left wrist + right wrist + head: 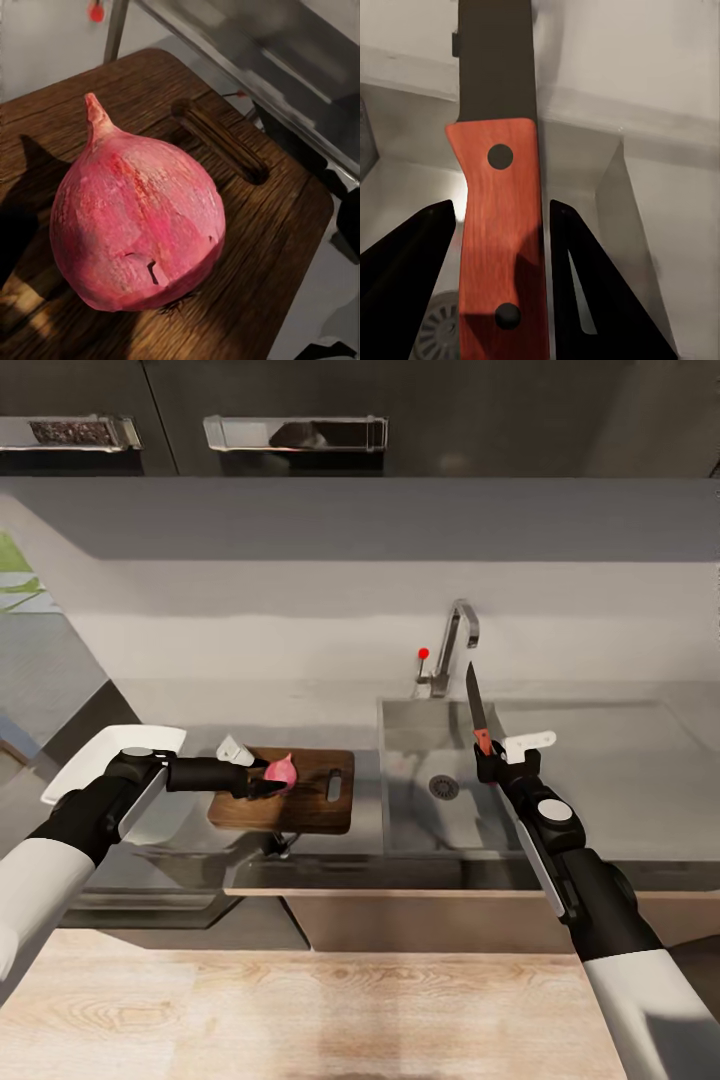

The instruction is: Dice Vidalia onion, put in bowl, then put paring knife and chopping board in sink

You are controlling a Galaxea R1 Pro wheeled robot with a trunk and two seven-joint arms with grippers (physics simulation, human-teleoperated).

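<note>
The right jaws (487, 758) pinch the knife (477, 712) by its red handle, one dark finger (412, 262) on each side of it in the right wrist view, and the dark blade points up and away over the sink (405, 720). The left jaws (270, 784) reach across the board (320, 810) to the onion (283, 768); the head view shows their tips at the onion's near side, but whether they are spread or pressed against it cannot be told.

The onion is pinkish red and whole. It lies on the board toward the end away from the sink, its pointed tip tilted up. In the left wrist view the onion (135, 232) rests directly on the wood grain, near the slot-shaped handle hole (221, 142).

The board lies flat on the counter (620, 760) just beside the sink's left wall, its handle hole at the end nearest the sink. The white bowl (105, 750) sits near the counter's left end, partly under the left arm and apart from the board.

The sink is set into the counter right of the board, its round drain (444, 787) below the knife. The tap (455, 645) and red knob (423, 654) stand at the sink's back edge.
</note>
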